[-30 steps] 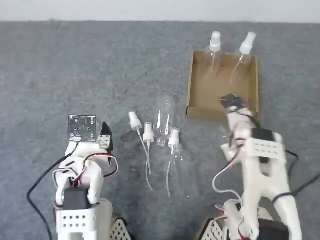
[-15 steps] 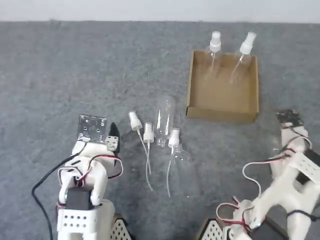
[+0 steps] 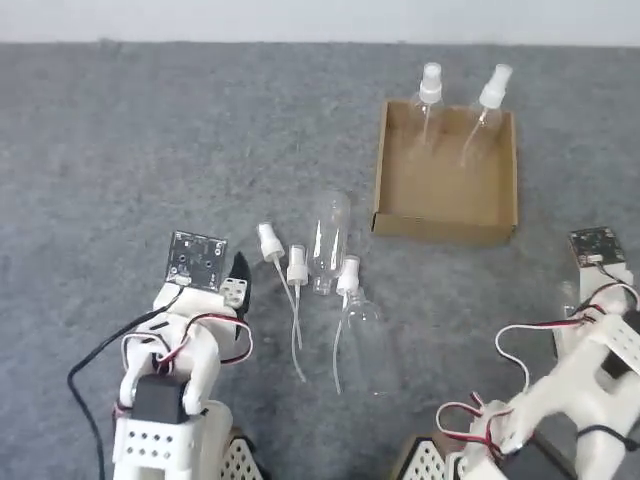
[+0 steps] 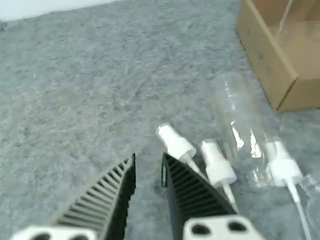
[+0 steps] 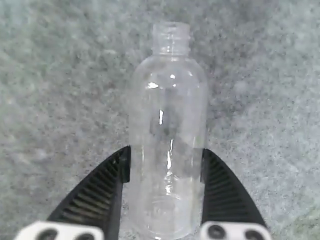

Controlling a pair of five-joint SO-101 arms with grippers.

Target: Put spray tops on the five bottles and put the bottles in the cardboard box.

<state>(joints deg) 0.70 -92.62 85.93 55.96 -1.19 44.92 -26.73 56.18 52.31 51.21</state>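
My right gripper is shut on a clear bottle that has no top, held over the grey carpet at the table's right side. The left gripper stands slightly open with nothing in it, just short of the nearest spray top. Two more spray tops lie beside it with their tubes. A clear bottle lies among them, and another nearer the arms. The cardboard box holds two topped bottles.
The grey carpet covers the whole table. The box's front wall rises to the right of the lying bottle. Open carpet lies at the far left and between the box and the right arm.
The right arm has swung from the box's front edge out to the right with the bottle. The left arm has shifted right, nearer the spray tops.
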